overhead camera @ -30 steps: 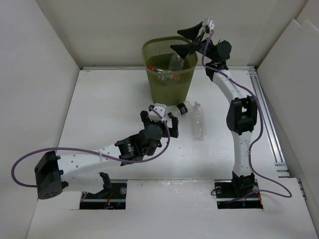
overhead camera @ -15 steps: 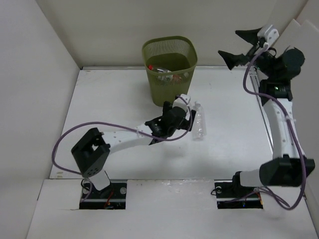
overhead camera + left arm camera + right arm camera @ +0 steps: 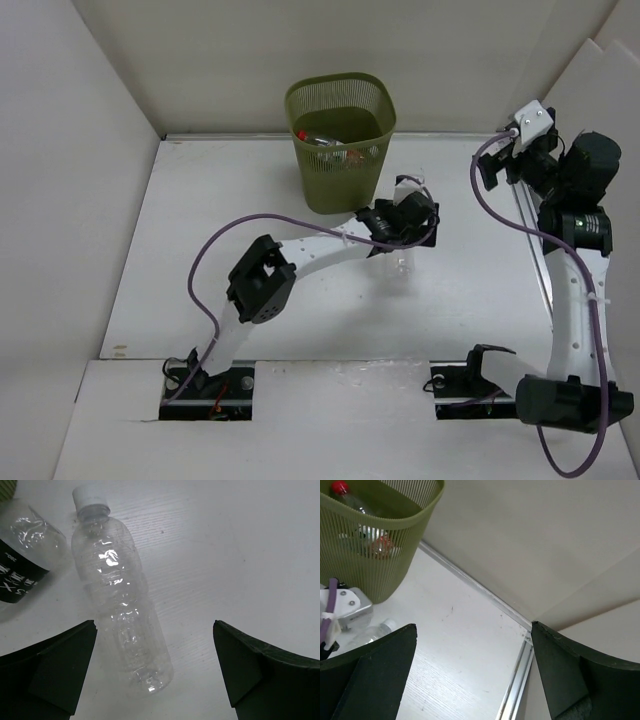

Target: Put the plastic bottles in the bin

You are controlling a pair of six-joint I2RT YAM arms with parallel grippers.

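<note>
The olive-green mesh bin (image 3: 340, 140) stands at the back of the table with plastic bottles (image 3: 325, 142) inside, one with a red cap (image 3: 340, 487). A clear unlabelled bottle (image 3: 120, 605) with a white cap lies on the table. My left gripper (image 3: 155, 672) hovers open over its lower half, the bottle nearer the left finger. A black-labelled bottle (image 3: 22, 555) lies just to its left. From above, the left gripper (image 3: 408, 232) covers most of the clear bottle (image 3: 403, 264). My right gripper (image 3: 498, 168) is open and empty, up at the right, away from the bin (image 3: 375, 535).
An aluminium rail (image 3: 535, 255) runs along the table's right edge. White walls enclose the table at the back and both sides. The left arm (image 3: 310, 245) stretches diagonally across the middle of the table.
The left arm has reached further right, over the clear bottle. The right gripper has left the bin's rim and swung back to the right side.
</note>
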